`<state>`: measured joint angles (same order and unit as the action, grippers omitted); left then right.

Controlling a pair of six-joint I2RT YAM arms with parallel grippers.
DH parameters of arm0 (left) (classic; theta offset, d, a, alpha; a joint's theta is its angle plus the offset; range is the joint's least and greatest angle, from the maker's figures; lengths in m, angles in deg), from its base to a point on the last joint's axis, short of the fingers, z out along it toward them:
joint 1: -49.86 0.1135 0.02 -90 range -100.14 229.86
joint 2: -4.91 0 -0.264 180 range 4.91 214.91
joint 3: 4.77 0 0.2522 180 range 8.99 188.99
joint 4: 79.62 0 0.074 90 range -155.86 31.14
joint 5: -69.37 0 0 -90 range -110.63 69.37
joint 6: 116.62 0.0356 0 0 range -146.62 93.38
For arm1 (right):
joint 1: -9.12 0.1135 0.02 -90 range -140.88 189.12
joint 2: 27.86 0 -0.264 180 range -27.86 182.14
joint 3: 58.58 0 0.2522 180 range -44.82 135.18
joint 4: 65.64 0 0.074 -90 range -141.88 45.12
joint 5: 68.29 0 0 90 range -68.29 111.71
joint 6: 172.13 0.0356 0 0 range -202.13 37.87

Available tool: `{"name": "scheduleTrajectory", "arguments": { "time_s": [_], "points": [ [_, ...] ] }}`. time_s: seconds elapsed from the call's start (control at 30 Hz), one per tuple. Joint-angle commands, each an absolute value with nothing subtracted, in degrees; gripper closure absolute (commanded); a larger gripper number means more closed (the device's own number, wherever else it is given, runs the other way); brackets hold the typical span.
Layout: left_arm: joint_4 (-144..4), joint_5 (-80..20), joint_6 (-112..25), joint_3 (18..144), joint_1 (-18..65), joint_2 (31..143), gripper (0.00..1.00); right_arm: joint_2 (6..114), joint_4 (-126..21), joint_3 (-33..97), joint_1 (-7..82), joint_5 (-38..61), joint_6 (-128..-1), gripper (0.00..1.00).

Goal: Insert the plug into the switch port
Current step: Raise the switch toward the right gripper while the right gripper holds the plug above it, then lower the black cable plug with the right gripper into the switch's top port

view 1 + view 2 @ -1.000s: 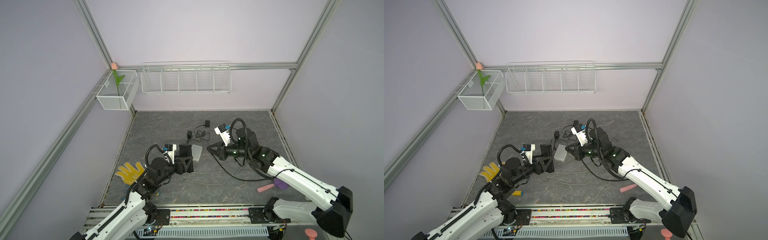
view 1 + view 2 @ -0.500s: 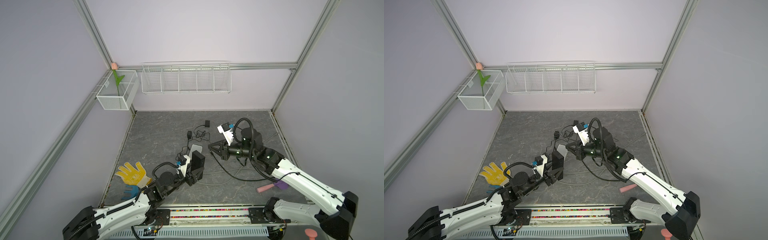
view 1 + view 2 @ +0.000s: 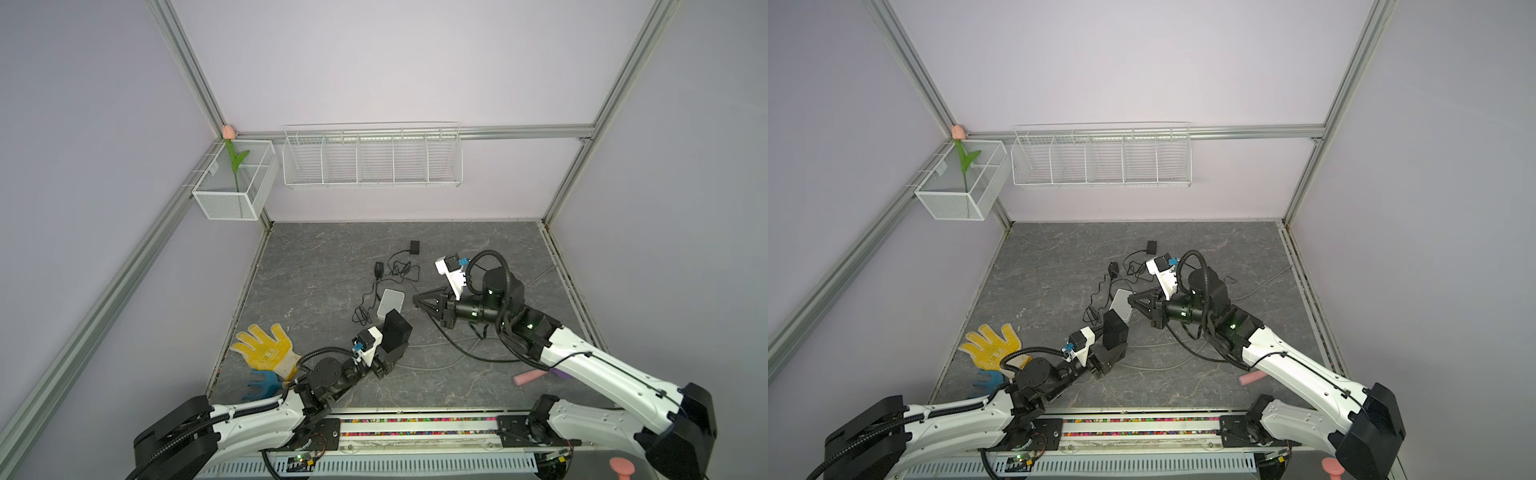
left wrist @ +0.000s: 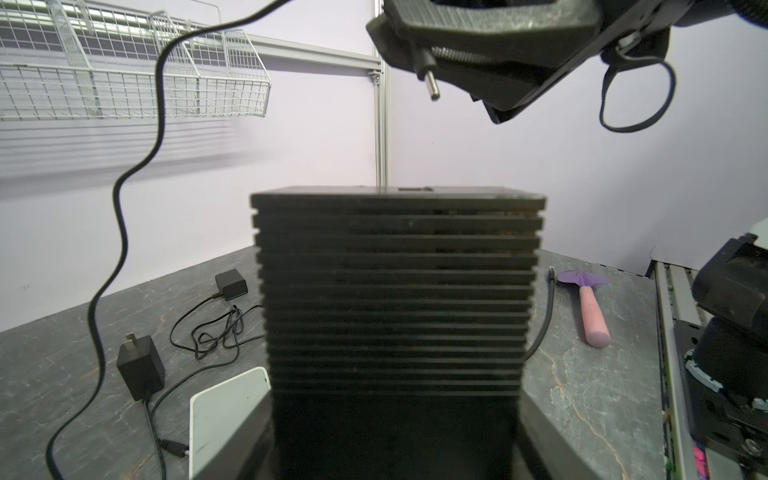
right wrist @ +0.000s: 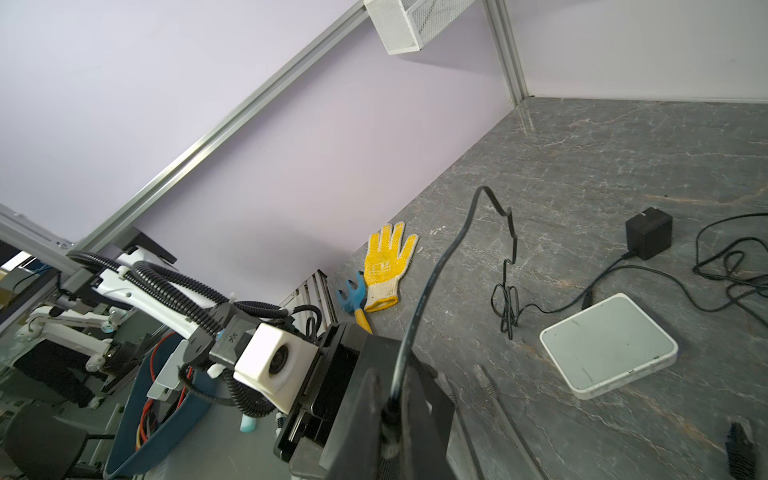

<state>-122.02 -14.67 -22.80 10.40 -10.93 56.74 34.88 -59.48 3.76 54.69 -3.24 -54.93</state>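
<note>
Black switch (image 4: 395, 291) is ribbed; print on glove (image 5: 388, 266) unreadable.

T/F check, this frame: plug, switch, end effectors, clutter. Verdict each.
1. The right end effector is shut on the plug. True.
2. The left end effector grips the black switch. True.
3. The plug is seated in the black switch. False: its pin is bare, clear of the switch.
4. The white box is stacked on the black switch. False: it lies on the table.
5. The yellow glove lies at the table's left edge. True.
</note>
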Motion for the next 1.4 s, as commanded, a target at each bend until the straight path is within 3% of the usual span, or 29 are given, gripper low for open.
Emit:
{"name": "scheduleTrajectory", "arguments": {
  "time_s": [0.0,0.57,1.37],
  "points": [
    [-127.98,-16.39,-18.93,10.13,-11.18,55.28,1.0,32.58,-71.59,0.16,56.73,-3.78,-54.35,0.93],
    [-124.77,-16.69,-18.93,11.72,-11.13,54.03,1.0,35.52,-72.71,1.56,62.1,-1.63,-62.99,0.92],
    [-123.74,-14.3,-20.87,12.13,-11.21,52.24,1.0,38.26,-72.1,-0.56,64.18,1.48,-64.66,0.93]
  ]
}}
